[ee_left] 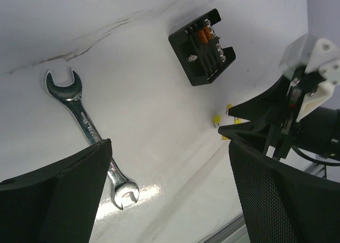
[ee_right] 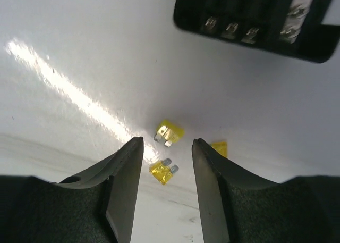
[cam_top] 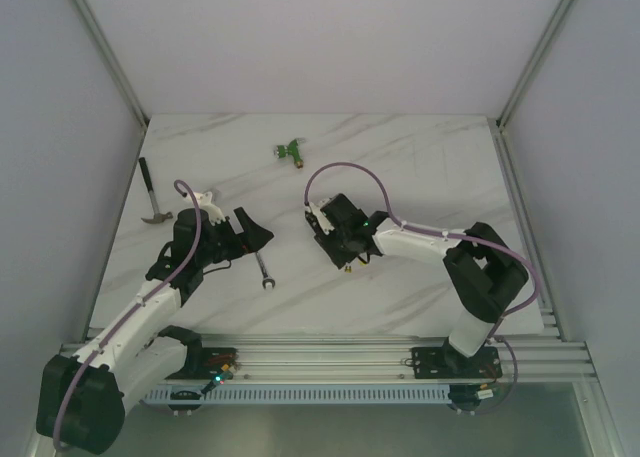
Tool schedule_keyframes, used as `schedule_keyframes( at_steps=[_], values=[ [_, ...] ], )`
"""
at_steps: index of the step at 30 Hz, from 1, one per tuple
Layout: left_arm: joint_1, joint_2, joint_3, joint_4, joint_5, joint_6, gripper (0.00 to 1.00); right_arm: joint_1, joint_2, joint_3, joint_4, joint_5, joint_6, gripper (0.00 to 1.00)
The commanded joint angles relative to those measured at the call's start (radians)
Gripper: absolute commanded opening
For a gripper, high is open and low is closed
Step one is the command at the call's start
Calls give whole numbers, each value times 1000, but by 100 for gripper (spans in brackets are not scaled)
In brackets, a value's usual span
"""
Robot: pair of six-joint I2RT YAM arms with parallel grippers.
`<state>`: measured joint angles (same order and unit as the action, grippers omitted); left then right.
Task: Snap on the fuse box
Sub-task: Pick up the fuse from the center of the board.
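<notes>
The fuse box (ee_left: 203,47) sits flat on the white table (ee_left: 138,94), open side up and clear of both arms. No lid shows on it in any view. Three loose yellow fuses (ee_right: 169,132) lie near it, right under the right gripper (ee_right: 167,143), whose fingers stand narrowly apart and hold nothing. Closing there would likely pinch a fuse or flick it away rather than work the box. The left gripper (ee_left: 170,136) is spread wide and empty above a wrench (ee_left: 79,110). A sweep toward the box could drag the wrench along or shove the unheld box sideways.
</notes>
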<state>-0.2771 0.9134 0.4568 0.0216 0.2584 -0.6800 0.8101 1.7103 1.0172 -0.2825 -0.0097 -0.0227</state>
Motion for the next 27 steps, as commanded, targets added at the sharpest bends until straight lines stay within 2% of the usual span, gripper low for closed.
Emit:
schedule_keyframes(
  at_steps=[1, 11, 18, 27],
  values=[
    [-6, -1, -3, -6, 22, -1, 100, 20, 31, 100, -62, 121, 168, 48],
    [-5, 7, 0, -7, 23, 1, 100, 41, 73, 168, -168, 224, 404, 46],
    [-6, 4, -7, -9, 23, 3, 100, 40, 115, 203, -188, 220, 440, 48],
    [-5, -2, -13, -10, 25, 8, 100, 40, 150, 223, -189, 240, 475, 41]
  ],
)
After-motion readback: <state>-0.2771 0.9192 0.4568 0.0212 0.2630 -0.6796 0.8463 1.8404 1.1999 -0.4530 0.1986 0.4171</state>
